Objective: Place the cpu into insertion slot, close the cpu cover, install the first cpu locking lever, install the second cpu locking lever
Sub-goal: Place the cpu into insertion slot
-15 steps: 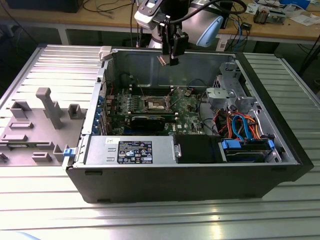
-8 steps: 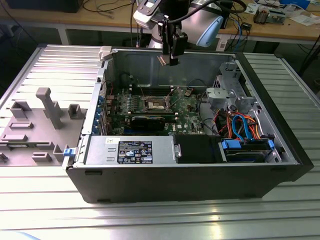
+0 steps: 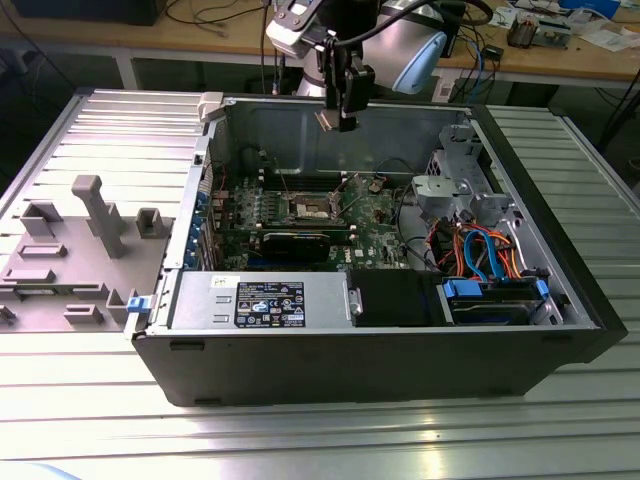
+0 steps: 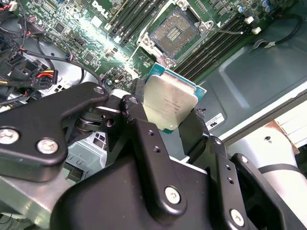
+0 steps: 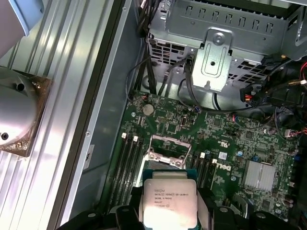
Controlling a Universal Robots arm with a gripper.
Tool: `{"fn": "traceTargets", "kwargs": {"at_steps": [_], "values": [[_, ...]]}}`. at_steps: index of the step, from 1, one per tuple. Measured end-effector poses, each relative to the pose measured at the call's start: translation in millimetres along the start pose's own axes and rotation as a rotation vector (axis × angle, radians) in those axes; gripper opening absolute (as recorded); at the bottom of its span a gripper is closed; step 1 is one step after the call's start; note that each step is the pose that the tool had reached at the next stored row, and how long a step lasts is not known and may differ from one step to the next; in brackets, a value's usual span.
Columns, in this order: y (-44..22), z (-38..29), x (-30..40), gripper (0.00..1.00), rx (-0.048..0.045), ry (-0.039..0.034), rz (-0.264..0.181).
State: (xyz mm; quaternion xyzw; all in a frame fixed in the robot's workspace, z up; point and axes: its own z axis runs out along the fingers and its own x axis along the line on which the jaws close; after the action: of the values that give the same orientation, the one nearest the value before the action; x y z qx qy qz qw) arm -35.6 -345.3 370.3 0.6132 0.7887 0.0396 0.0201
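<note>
- Over the open computer case [image 3: 280,135], at about twelve o'clock from the insertion slot [image 3: 312,207] in the exterior view, hangs the gripper [image 3: 338,118].
- Its jaws are closed to chip width, pinching the cpu [image 4: 170,103] by two edges.
- The insertion slot lies bare; the cpu cover [image 5: 165,157] seems raised, though it is partly hidden.
- Nothing is seated, covered or levered yet.

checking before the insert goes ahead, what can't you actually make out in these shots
- Underside of the cpu: faces away in both wrist views, clamped in the gripper.
- Gripped end of the cpu: cut off by the picture's edge in the first wrist view.
- Contacts of the insertion slot: too small in the exterior view.
</note>
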Motion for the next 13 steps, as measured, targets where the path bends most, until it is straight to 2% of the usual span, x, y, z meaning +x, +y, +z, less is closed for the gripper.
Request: {"fn": "traceTargets", "kwargs": {"at_steps": [13], "values": [[0.0,0.2,0.0,0.53,-0.0002,-0.0029,0.025]]}}
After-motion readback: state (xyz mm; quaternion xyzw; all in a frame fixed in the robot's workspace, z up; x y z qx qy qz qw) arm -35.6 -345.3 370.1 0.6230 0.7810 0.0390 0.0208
